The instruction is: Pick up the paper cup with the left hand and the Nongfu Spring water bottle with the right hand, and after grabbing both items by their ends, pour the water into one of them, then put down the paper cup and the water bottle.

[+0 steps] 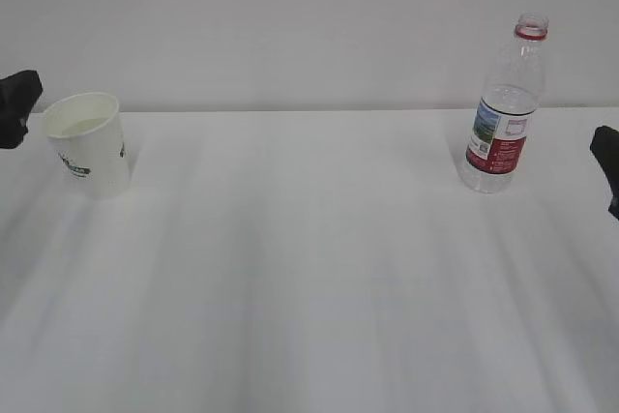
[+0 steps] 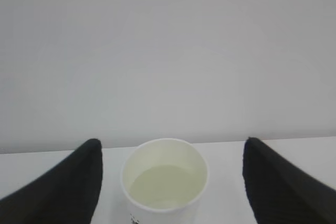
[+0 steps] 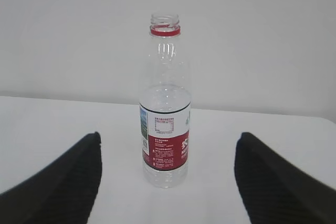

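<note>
Bare white table [image 1: 309, 287] nearest, wide and unmarked across the foreground; farther back, near the wall edge, the two task things well apart. On the left, paper cup [image 1: 90, 142] upright, mouth open, liquid visible inside in the left wrist view; on the right, water bottle [image 1: 503, 108] upright, uncapped, red ring at the neck, label facing forward, little water left by the look of it. Judged from that: pour apparently done, both things set down on their bases.

Left hand [image 1: 17, 108] at the frame's left edge, just beside the cup, apart from it; in the wrist view, left hand [image 2: 170, 182] spread wide, black fingers [image 2: 68, 187] flanking the cup [image 2: 164, 182] with clear gaps on both sides; released, grasping nothing. Right hand [image 1: 607, 166] at the right edge, near the bottle but apart; in its own view, right hand [image 3: 165, 182] likewise spread, fingers [image 3: 273, 182] standing either side of the bottle [image 3: 165, 108] without contact; released too.

Farthest back, plain pale wall [image 1: 290, 26].
</note>
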Action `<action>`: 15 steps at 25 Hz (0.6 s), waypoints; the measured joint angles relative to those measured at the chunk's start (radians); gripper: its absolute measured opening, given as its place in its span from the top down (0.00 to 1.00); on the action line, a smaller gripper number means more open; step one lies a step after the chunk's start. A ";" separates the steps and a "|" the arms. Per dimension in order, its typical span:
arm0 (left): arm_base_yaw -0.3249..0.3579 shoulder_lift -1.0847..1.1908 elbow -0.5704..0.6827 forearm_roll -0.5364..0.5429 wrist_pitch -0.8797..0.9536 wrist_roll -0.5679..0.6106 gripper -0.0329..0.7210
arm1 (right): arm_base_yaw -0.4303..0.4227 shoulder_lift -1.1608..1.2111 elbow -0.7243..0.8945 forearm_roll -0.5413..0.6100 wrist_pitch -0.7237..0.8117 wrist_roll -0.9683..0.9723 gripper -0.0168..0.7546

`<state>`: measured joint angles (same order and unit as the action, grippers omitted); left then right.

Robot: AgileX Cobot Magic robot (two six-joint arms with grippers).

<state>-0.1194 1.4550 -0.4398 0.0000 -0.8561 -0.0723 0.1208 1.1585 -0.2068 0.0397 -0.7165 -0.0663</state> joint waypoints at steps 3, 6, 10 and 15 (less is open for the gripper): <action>0.000 -0.073 0.000 0.000 0.072 0.000 0.16 | 0.000 -0.079 -0.009 0.000 0.091 0.000 0.21; 0.000 -0.140 0.002 0.000 0.135 0.000 0.16 | 0.000 -0.158 -0.029 0.000 0.187 -0.001 0.21; 0.000 -0.234 0.006 0.033 0.218 0.000 0.17 | 0.000 -0.253 -0.044 0.000 0.296 -0.010 0.21; 0.000 -0.376 0.010 0.044 0.358 0.000 0.17 | 0.000 -0.374 -0.046 0.000 0.418 -0.013 0.21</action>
<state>-0.1194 1.0789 -0.4294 0.0442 -0.4984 -0.0723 0.1208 0.7844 -0.2531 0.0397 -0.2982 -0.0795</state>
